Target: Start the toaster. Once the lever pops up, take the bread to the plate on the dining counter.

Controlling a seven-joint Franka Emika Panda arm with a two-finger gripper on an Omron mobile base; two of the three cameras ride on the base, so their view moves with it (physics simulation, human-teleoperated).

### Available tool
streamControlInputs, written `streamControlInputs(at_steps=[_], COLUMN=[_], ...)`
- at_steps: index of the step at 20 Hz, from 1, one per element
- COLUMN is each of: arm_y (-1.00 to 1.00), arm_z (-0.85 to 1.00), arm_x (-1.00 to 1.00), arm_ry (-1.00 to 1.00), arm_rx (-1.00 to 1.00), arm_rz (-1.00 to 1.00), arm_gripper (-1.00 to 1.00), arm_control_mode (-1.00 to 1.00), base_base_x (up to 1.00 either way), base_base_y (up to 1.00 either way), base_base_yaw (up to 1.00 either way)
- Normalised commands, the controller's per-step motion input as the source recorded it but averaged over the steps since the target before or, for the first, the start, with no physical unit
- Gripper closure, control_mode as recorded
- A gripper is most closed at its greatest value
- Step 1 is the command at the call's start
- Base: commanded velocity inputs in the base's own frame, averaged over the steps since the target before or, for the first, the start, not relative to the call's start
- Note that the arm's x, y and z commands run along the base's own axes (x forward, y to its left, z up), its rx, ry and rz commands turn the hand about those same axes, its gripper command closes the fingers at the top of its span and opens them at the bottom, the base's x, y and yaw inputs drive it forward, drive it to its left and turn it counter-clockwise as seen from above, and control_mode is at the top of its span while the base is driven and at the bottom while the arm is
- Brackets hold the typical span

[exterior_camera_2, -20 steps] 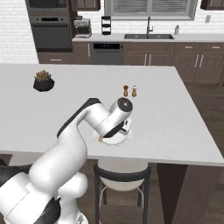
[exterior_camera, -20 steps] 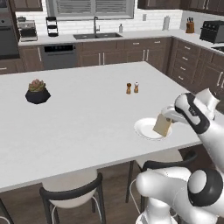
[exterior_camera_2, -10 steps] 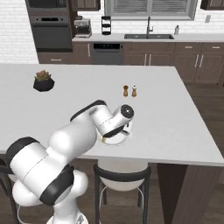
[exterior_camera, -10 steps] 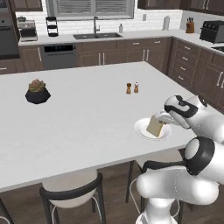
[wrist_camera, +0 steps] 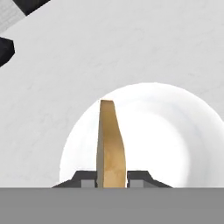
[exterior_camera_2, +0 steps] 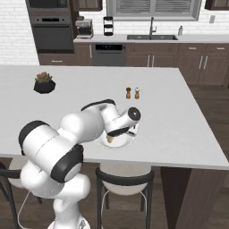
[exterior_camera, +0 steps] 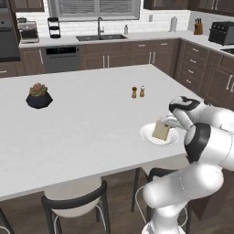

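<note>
The tan bread (wrist_camera: 110,144) stands on edge over the white plate (wrist_camera: 175,131), its lower edge at the plate's surface. My gripper (wrist_camera: 111,179) is shut on the bread, one dark fingertip on each side. In the left base view the bread (exterior_camera: 161,130) leans upright on the plate (exterior_camera: 148,137) near the right front of the dining counter (exterior_camera: 82,119), with the gripper (exterior_camera: 168,122) just behind it. The right base view has the plate (exterior_camera_2: 127,141) partly hidden by my arm, with a bit of bread (exterior_camera_2: 110,139) showing. The black toaster (exterior_camera: 222,33) sits on the far right worktop.
Salt and pepper shakers (exterior_camera: 138,92) stand behind the plate. A potted succulent (exterior_camera: 38,95) sits far left on the counter. Stools (exterior_camera: 75,201) are tucked under the near edge. The counter's near edge lies close to the plate.
The hand has come down and slightly left with the bread, setting its lower edge on the plate. The arm has folded closer over the counter edge.
</note>
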Motion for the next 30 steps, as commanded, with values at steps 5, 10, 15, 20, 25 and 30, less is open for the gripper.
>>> streamControlInputs(at_steps=[5, 10, 15, 20, 25, 30], arm_y=[0.00, 0.00, -0.17, -0.19, -0.01, 0.00], arm_z=[-0.36, -0.16, 0.00, 0.00, 0.00, -0.14], arm_x=[0.11, -0.07, 0.00, 0.00, 0.09, 0.07], arm_ry=[0.00, 0.00, 0.06, 0.10, 0.13, 0.17], arm_rx=[0.00, 0.00, 0.00, -0.01, -0.09, -0.18], arm_rz=[0.00, 0.00, -0.06, -0.11, -0.11, -0.11], arm_gripper=[-1.00, -1.00, -1.00, -1.00, -1.00, -1.00], arm_control_mode=[-1.00, -1.00, -1.00, -1.00, -1.00, -1.00], base_base_x=[0.00, 0.00, 0.00, 0.00, 0.00, 0.00], base_base_y=[0.00, 0.00, 0.00, 0.00, 0.00, 0.00], base_base_yaw=[0.00, 0.00, 0.00, 0.00, 0.00, 0.00])
